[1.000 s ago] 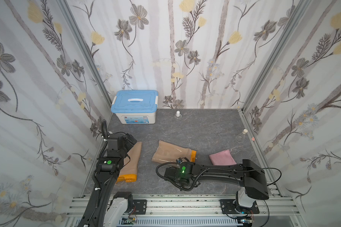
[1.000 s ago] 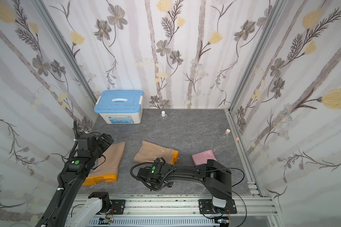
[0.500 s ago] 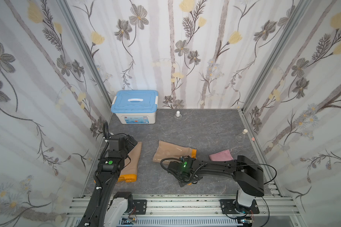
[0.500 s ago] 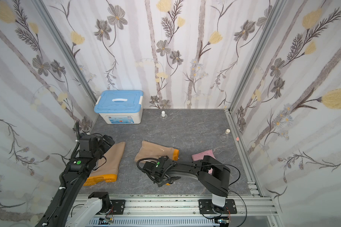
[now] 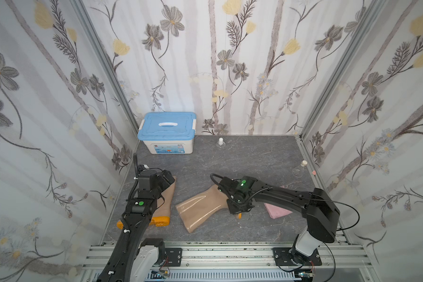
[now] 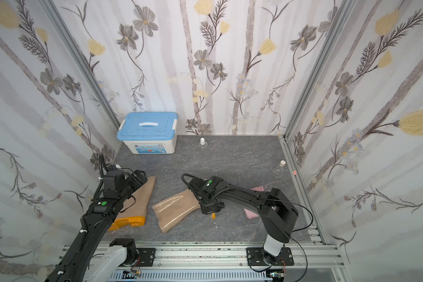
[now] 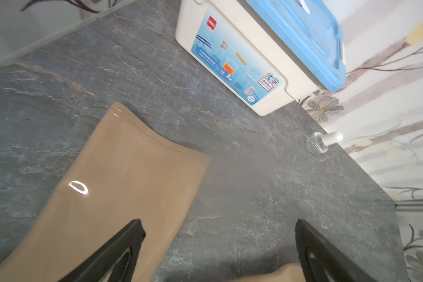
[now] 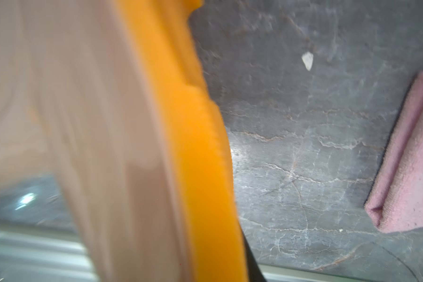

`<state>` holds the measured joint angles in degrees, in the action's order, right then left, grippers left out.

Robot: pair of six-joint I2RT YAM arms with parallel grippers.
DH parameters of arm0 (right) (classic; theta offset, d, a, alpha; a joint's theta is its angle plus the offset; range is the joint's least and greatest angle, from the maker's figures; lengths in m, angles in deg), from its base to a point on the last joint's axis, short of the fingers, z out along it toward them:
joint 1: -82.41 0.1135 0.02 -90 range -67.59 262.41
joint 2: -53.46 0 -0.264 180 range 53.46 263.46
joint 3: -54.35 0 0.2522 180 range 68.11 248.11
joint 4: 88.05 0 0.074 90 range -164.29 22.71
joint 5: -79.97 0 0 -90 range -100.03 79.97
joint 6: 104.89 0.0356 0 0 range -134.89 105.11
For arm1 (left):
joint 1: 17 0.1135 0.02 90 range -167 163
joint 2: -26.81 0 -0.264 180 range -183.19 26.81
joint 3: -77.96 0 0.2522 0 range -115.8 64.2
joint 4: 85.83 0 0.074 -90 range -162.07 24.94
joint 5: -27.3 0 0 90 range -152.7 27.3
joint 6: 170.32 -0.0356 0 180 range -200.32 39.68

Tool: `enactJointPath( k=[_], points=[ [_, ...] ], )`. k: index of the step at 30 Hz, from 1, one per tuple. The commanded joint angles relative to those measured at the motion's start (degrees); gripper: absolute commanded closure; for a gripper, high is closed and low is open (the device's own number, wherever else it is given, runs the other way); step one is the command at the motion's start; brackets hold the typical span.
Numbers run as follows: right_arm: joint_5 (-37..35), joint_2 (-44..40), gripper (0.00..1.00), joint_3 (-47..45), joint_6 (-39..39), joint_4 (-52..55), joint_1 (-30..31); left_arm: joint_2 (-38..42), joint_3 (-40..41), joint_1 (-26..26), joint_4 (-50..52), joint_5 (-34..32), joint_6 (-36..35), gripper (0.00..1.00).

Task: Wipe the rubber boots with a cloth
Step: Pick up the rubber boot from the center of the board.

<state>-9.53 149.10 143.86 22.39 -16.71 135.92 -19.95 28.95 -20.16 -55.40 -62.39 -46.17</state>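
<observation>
"The grey stone-pattern table (image 5: 242,156) stood between flowered walls (image 5: 205,61), with only a blue-lidded box (image 5: 166,131) in the far corner. Where were the things for the task?"

"The left boot (image 5: 167,202) lay on its side near the left wall, its orange sole toward the near side. The left gripper (image 7: 217,222) hung over its shaft with the jaws wide apart, holding nothing."

"And the other one?"

"The middle boot (image 5: 200,210) lay slanted in the centre. The right gripper (image 5: 238,207) sat on its foot end. As far as I could see, the jaws were closed on the foot by the orange sole, though one finger was hidden."

"Was any wiping done?"

"I judged not. The cloth (image 5: 277,210) lay folded on the table, near that boot's foot and partly under the right arm (image 5: 283,195), and no gripper touched it. Taking the cloth and rubbing both boots was all left to do."
</observation>
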Motion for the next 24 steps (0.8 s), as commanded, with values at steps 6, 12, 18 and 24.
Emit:
enactJointPath(
  k=[6,12,18,24],
  points=[
    [26.72,1.48,0.83,19.1,-17.64,26.05,-20.95,3.88,3.2,-0.15,-10.29,8.04,-5.75,0.0],
    [22.36,5.94,0.84,26.04,-21.74,39.73,-21.93,4.15,5.68,-3.1,-15.93,13.2,-6.48,0.0],
    [30.02,9.49,0.85,27.45,-24.3,44.63,-25.89,3.74,6.13,-8.39,-16.21,10.53,-10.5,0.0],
    [44.36,8.68,0.87,23.39,-23.7,44.19,-28.08,4.39,6.02,-13.11,-14.13,9.71,-13.93,0.0]
  ],
)
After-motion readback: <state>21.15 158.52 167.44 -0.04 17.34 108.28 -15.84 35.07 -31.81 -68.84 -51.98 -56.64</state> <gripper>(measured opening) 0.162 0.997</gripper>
